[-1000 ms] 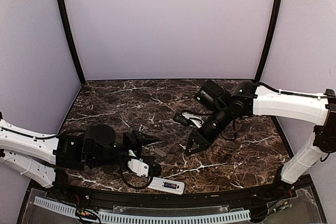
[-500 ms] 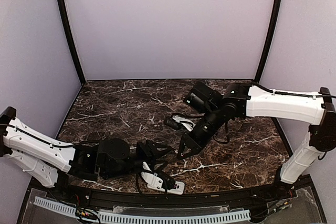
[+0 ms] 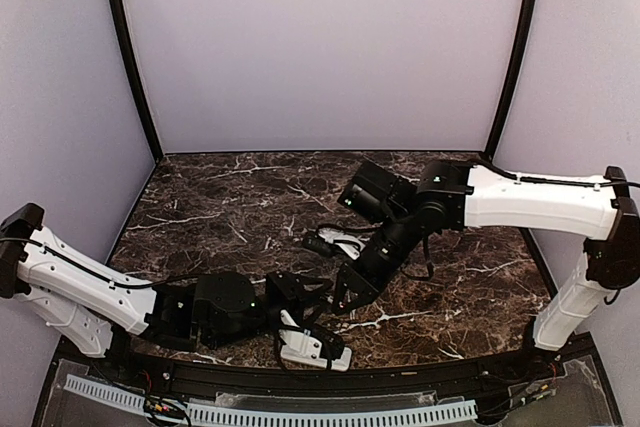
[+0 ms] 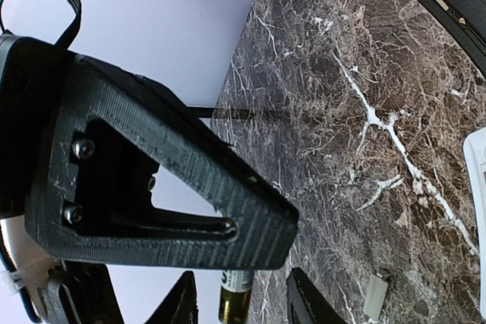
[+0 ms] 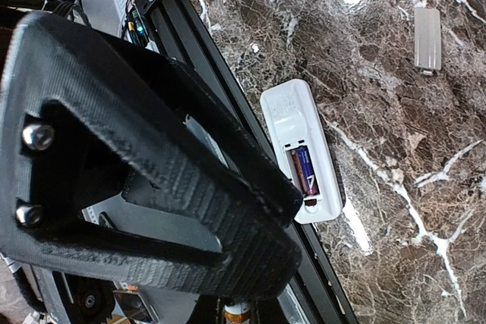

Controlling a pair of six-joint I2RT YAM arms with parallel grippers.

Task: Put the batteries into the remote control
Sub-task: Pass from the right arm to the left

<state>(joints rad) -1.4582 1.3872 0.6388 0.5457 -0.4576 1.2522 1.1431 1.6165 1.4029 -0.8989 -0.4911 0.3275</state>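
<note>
The marble table (image 3: 200, 207) has everything crowded at its 6 o'clock edge, which is why both arms fold in there. The left arm (image 3: 90, 282) lies low along the near rail so the left gripper (image 3: 318, 335) can come at the battery in the right gripper, probably to take it. Its claw is apart. The left wrist view shows both fingertips (image 4: 205, 172) with a battery between them and only a white corner of the remote at 3 o'clock, nothing pinched.

The right arm (image 3: 540, 197) reaches in from 2 o'clock and hangs the right gripper (image 3: 348, 297) just to the 12 o'clock side of the remote. Its claw is together, holding the battery. The remote lies back-up along the rail, its recess facing the ceiling for loading. In the right wrist view the grey cover (image 5: 427, 39) lies well apart at 1 o'clock of it, out of the way.

From overhead the left fingers are to the 12 o'clock side of the remote, not touching it. The second left finger is at the 6 o'clock edge of its wrist view. In the recess the batteries (image 5: 302, 172) show as a reddish strip and a bluish strip side by side, and I cannot tell whether that is one cell or two. A small orange-tipped cylinder (image 5: 237, 313) is cut off at 6 o'clock of the right wrist view. It is the battery held in that claw.
</note>
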